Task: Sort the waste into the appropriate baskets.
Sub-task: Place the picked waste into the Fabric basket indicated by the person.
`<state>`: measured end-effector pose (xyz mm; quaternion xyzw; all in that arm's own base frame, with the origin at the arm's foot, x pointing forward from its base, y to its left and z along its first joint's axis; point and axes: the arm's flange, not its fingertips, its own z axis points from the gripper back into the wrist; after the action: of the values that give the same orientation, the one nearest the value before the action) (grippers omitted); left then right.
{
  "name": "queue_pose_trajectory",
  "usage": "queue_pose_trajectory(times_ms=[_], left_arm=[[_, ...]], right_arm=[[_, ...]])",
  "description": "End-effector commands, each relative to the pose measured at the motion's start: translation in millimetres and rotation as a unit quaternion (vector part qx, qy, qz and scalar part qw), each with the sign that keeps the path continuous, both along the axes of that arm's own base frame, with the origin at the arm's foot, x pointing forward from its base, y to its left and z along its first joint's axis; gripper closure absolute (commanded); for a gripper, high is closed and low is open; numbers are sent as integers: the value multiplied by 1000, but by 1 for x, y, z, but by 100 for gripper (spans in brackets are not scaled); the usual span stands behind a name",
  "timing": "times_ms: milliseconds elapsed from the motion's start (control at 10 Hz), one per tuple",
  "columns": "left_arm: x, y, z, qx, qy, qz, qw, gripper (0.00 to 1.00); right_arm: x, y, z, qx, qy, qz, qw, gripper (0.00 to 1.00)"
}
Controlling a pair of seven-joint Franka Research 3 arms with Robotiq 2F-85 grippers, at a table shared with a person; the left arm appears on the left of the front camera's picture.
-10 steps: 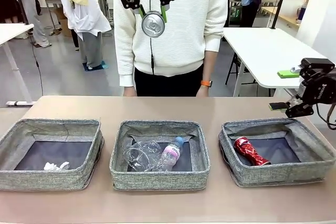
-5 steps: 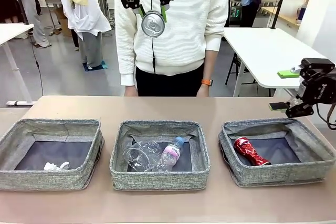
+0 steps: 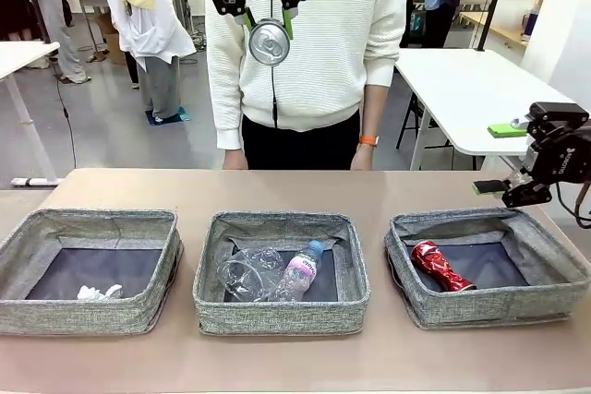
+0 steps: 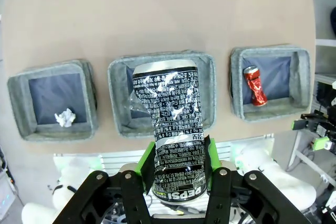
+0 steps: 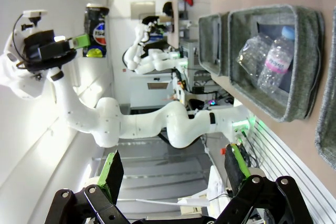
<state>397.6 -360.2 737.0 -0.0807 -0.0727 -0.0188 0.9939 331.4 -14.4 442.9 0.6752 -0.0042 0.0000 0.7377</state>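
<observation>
The left claw (image 3: 270, 17) hangs high above the tabletop (image 3: 277, 186), clenched on the black can (image 3: 269, 42), the last piece not yet binned. In the left wrist view the can (image 4: 170, 129) is dented, black with white print, gripped near its base between the green pads (image 4: 144, 160), and sits over the middle bin (image 4: 118, 77). By my reading, the next move calls for carrying it across to the right bin (image 3: 554, 302), where the red can (image 3: 441, 265) lies, then lowering and letting go. The paper ball (image 3: 97, 292) rests in the left bin (image 3: 28, 306); the bottle (image 3: 300, 272) and cup (image 3: 242, 276) lie in the middle one. The right claw (image 5: 170, 174) waits released beside the right bin.
</observation>
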Motion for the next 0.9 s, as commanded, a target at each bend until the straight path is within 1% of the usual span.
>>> queue_pose_trajectory(times_ms=[0,800], left_arm=[[-2,3,2,1,-4,1,1000,57],[-2,3,2,1,-4,1,1000,57]], right_arm=[[-1,1,3,-4,9,-1,1000,0],[-1,1,3,-4,9,-1,1000,0]])
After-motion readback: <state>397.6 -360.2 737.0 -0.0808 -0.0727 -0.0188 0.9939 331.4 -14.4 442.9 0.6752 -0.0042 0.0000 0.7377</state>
